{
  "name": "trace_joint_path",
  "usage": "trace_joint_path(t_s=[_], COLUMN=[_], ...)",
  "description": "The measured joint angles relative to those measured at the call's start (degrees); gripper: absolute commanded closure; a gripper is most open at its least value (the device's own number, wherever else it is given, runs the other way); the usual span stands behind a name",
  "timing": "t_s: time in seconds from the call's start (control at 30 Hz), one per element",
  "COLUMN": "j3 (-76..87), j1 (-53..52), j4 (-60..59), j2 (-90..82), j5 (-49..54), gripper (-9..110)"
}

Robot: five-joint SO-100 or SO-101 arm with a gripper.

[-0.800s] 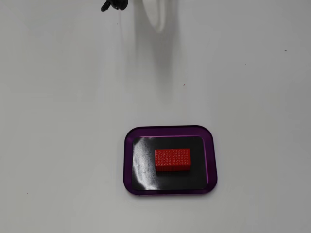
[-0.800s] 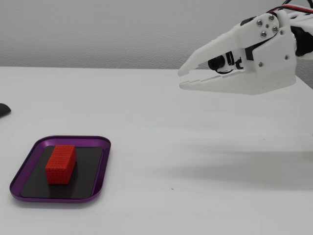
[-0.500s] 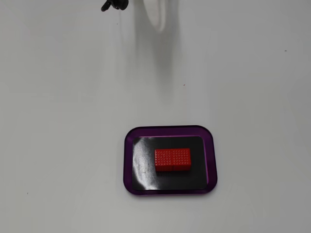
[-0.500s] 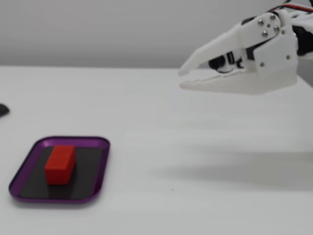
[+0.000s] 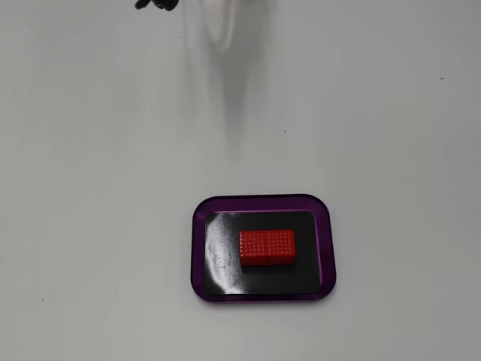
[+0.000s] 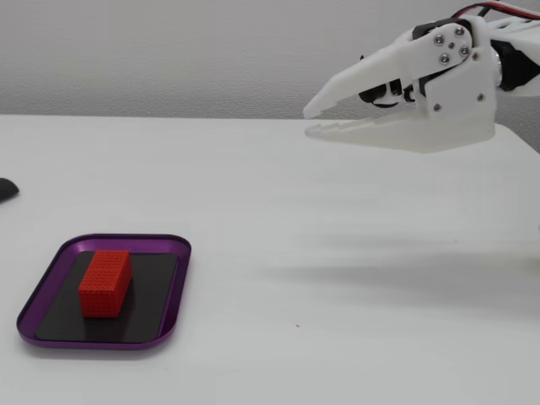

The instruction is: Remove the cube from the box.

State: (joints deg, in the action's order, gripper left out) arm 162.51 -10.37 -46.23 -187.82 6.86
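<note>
Cube (image 5: 267,247) lies flat inside the box (image 5: 199,248), untouched.

You see the red block resting on the box's black bottom, roughly centred, clear of the purple rim in both fixed views. The box sits on the white table (image 5: 90,188) toward its near-left part in a fixed view (image 6: 173,295). Your gripper (image 6: 310,121) hangs well apart, above the table's far right, its white fingers (image 6: 354,80) slightly parted and holding nothing.
</note>
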Motion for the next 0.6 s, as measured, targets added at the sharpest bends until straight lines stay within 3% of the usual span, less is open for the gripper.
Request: trace_joint_path(t_s=[0.23,0.43,0.6], j3=[-12.3,-30.3,-54.5], j1=[-0.9,-1.6,-1.0], j4=[-3.8,-6.2,-19.8], j2=[8.1,41.1,72.7], j5=[3.1,3.0,3.0], gripper=[93,86,81])
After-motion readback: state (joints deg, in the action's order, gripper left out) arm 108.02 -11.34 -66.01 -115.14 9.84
